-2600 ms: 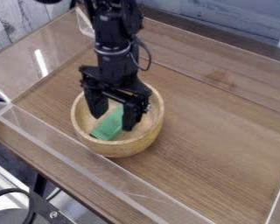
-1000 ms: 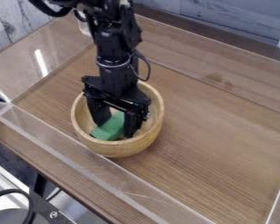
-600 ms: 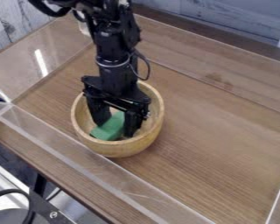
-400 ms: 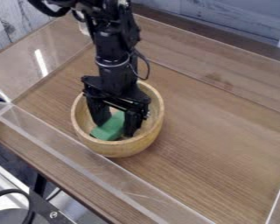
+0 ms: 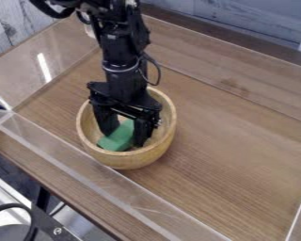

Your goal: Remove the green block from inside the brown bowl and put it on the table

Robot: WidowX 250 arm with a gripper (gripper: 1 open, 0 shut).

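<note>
The brown bowl [image 5: 160, 149] sits on the table [image 5: 229, 141] left of centre. Inside it lies the green block [image 5: 114, 140], partly hidden by the fingers. My gripper [image 5: 125, 132] reaches straight down into the bowl, open, with one black finger [image 5: 104, 122] on each side of the block. I cannot tell whether the fingers touch the block.
Low clear acrylic walls [image 5: 65, 174] border the table along the front and left. Bare wood stretches to the right of the bowl and behind the arm. A black cable [image 5: 22, 221] hangs below the front-left corner.
Since the earliest frame the gripper has dropped lower into the bowl around the block. Over the last second nothing has visibly moved.
</note>
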